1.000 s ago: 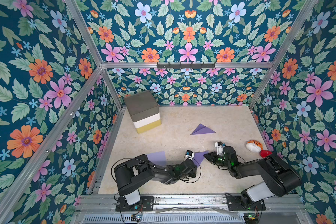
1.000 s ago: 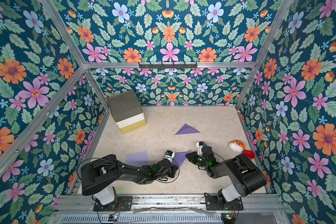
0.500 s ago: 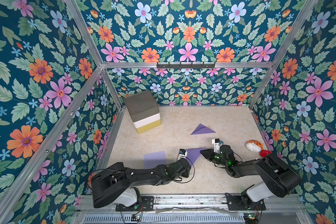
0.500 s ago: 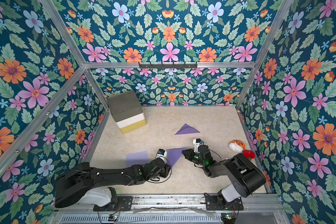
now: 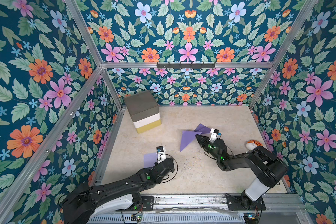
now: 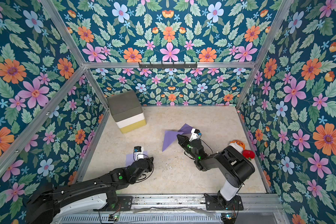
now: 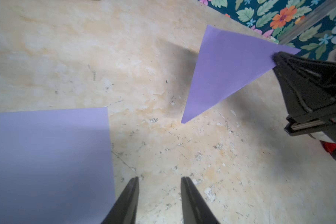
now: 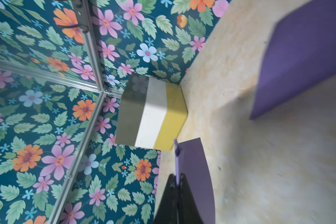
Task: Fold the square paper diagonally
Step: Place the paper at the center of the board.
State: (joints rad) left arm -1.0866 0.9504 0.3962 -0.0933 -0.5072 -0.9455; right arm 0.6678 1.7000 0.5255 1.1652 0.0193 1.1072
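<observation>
My right tool pinches a corner of the folded triangle, held off the counter mid-scene (this fold looks done); next, lay it beside the far triangle. My left tool, spread, hovers by the flat square paper near left, whose corner wants gripping.

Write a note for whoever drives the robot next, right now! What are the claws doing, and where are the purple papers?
Right gripper: shut on a corner of the folded triangle, which seems lifted off the table.
Left gripper: open, empty, beside the flat square paper at the front left.
Done: the held sheet is folded; another folded triangle lies just behind it.
Left: set the held triangle down, then fold the flat square paper diagonally.
</observation>
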